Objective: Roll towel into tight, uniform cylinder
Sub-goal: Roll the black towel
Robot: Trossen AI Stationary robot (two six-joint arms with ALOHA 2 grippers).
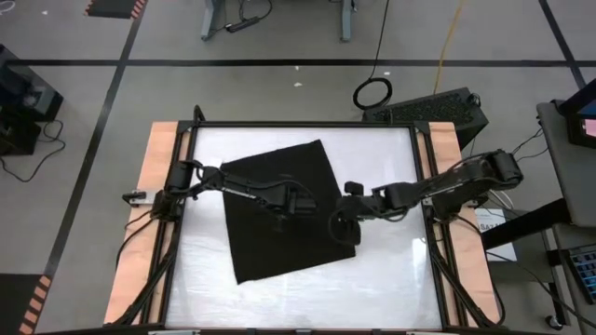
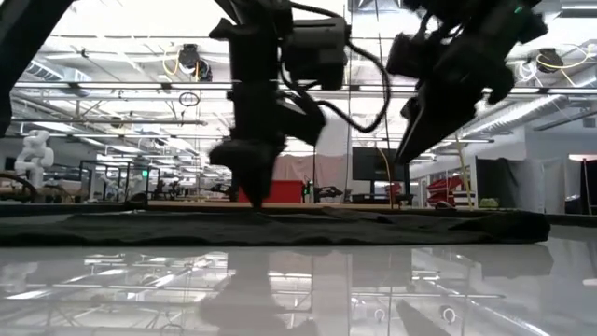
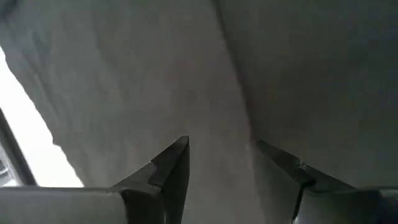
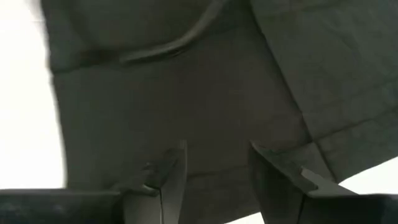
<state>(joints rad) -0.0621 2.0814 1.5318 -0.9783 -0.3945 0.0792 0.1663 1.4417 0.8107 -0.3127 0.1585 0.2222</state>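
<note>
My left hand [image 3: 217, 165] is released, fingers apart, low over the middle of the towel [image 1: 279, 209]. My right hand [image 4: 214, 165], also released, hovers at its right edge. The towel lies flat on the white tabletop [image 1: 391, 279]; I judge no rolling is done yet.

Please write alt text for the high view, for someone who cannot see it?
A black towel lies flat and unrolled on a white table, seen from above. The left gripper is over its middle and the right gripper at its right edge.
</note>
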